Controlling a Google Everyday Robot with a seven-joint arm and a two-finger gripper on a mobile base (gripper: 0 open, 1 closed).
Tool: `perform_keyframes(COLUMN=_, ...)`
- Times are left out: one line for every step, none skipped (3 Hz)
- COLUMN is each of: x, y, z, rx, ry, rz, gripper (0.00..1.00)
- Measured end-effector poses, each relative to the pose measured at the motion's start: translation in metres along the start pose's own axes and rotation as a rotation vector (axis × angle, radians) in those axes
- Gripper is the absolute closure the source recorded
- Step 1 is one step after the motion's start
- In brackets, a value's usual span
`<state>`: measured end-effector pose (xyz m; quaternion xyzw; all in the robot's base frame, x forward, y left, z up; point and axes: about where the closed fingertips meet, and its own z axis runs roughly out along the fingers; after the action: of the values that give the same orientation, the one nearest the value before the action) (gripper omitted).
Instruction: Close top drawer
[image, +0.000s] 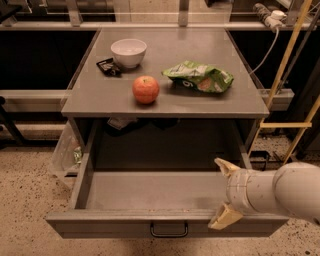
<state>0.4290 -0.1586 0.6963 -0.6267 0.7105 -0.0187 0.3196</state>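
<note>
The top drawer (100, 223) is a wide grey metal drawer pulled fully out under the grey cabinet top (165, 102). Its deep tray has a pale packet and dark items at the back, and a small black wire handle (169, 230) sits at the centre of its front. My gripper (223, 192) comes in from the right on a white arm. It is open, with its two cream fingers spread apart: one fingertip (223, 166) is over the drawer's right inner side and the other (222, 219) is at the drawer's front rim, right of the handle. The gripper holds nothing.
On the cabinet top stand a white bowl (128, 52), a small black packet (108, 67), a red apple (146, 89) and a green chip bag (199, 77). A clear plastic bin stands at the cabinet's left side. Yellow frame bars (285, 125) stand at the right. The floor is speckled.
</note>
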Motion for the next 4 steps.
perform_keyframes(x=0.0, y=-0.033, z=0.002, rx=0.05, ry=0.006, rz=-0.004, gripper=0.42)
perform_keyframes(x=0.001, y=-0.068, z=0.009, rx=0.093, ry=0.015, rz=0.004, gripper=0.66)
perform_keyframes(x=0.001, y=-0.092, z=0.026, rx=0.105, ry=0.024, rz=0.013, gripper=0.89)
perform_keyframes(x=0.005, y=-0.101, z=0.044, rx=0.083, ry=0.026, rz=0.042, gripper=1.0)
